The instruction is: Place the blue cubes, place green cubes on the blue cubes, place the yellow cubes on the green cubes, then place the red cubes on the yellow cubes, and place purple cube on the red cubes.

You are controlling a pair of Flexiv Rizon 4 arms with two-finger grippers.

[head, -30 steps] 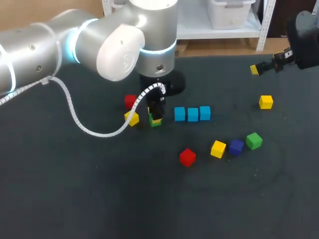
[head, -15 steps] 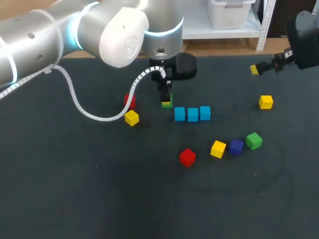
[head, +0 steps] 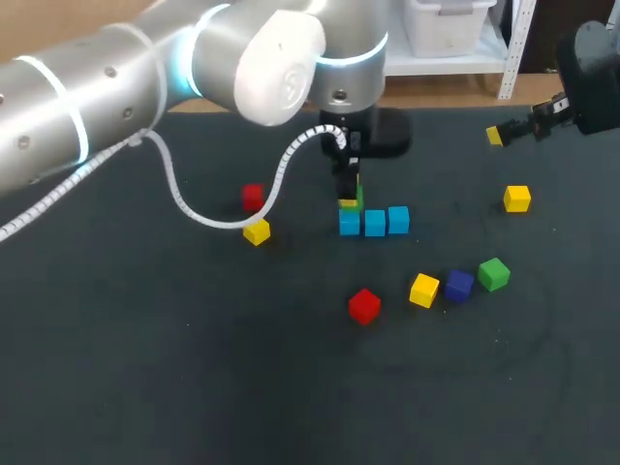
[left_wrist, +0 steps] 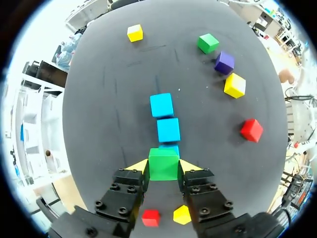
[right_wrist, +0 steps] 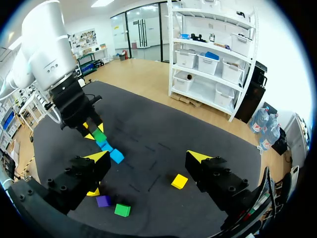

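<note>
Head view, table (head: 145, 387): dark mat is carrying every cube but the held green one; the work is happening just above the centre of the frame.
Left arm (head: 116, 87): is entering from the upper left, its wrist hanging over the left end of the blue row.
Right gripper (right_wrist: 148, 157): is hanging at the upper right of the head view, fingers spread wide and gripping nothing.
Left gripper (left_wrist: 164, 167): jaws are clenching the green cube (left_wrist: 163, 159) from two sides.
Blue cubes (head: 375, 222): three are sitting in a closely spaced row just right of centre. In the left wrist view the one nearest the gripper is showing only as a sliver under the green cube.
Green cube: is hovering over that end blue cube, apparently not yet resting on it.
Spare green cube (head: 493, 273): is lying at the lower right, beside the purple cube (head: 458, 285).
Doing it well: I am judging that this is calling for a straight descent with edges squared to the blue cube, letting go only once the faces are touching. Any sideways nudge is risking pushing the row apart.
</note>
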